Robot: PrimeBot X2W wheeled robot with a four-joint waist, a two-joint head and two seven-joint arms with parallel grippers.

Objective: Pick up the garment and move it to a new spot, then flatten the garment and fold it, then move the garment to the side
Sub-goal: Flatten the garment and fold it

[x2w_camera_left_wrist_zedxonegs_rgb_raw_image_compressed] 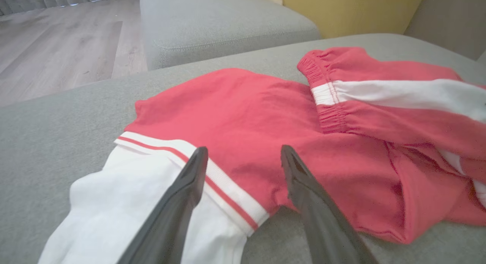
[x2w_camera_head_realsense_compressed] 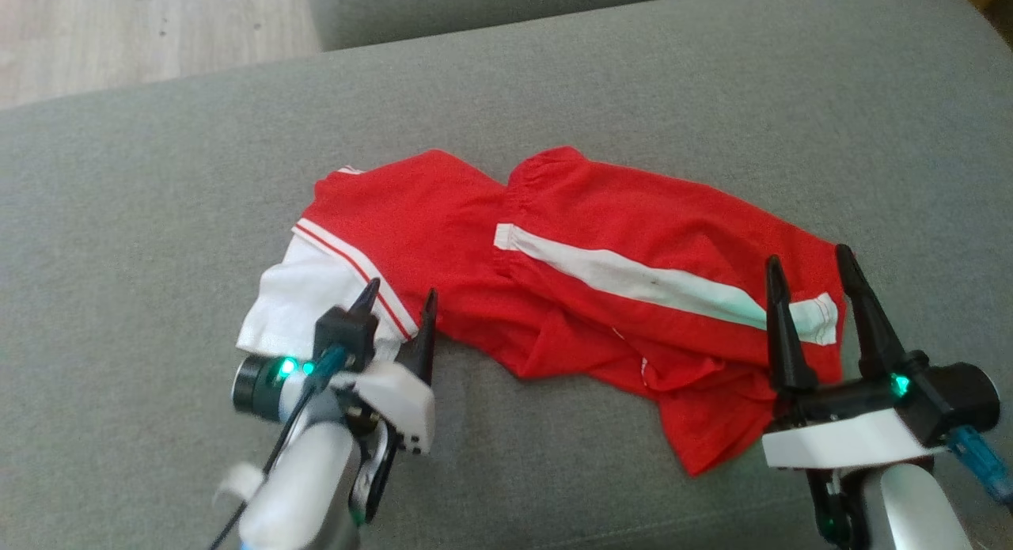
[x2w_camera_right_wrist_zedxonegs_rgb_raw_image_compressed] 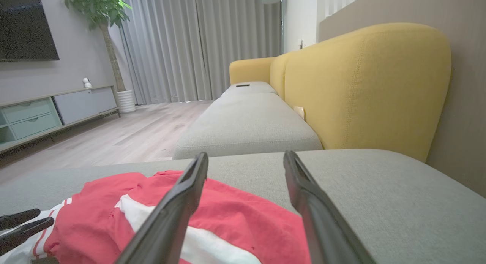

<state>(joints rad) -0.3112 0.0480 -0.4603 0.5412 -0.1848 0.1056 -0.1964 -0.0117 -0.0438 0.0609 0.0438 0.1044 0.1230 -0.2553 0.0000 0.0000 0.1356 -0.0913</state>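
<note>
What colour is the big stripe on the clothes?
White stripe on a red garment; head view shows best.

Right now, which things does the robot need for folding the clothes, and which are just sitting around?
For the job: red and white garment, left gripper, right gripper, grey cushion under the garment.

Just sitting around: yellow backrest, plant, TV, cabinet, curtains, wooden floor.

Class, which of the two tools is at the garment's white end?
The left tool: it points at the white end of the garment; the right tool is at its red, white-striped end.
</note>
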